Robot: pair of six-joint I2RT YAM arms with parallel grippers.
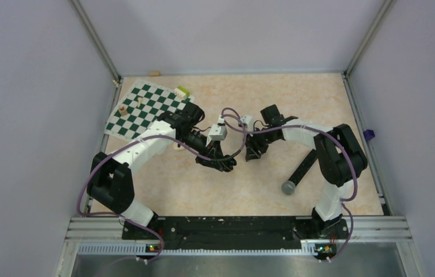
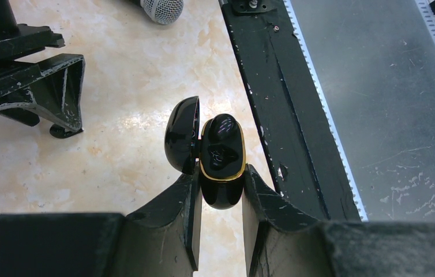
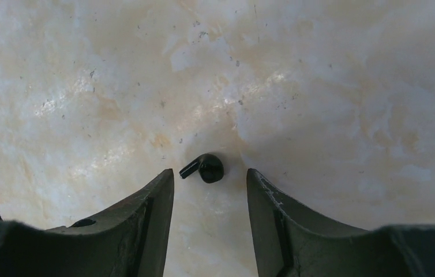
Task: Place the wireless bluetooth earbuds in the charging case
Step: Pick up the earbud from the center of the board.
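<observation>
Jaws of the left gripper (image 2: 220, 187) are clamped on the lower body of the case (image 2: 221, 151), whose lid is hinged open to the left. The right gripper (image 3: 209, 176) has its jaws apart. An earbud (image 3: 210, 168) lies on the table (image 3: 319, 86) between their tips, touching neither.

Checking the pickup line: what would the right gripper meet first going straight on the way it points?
The right gripper would likely meet the black earbud lying between its open jaws, then the tabletop; depth is unclear.
</observation>
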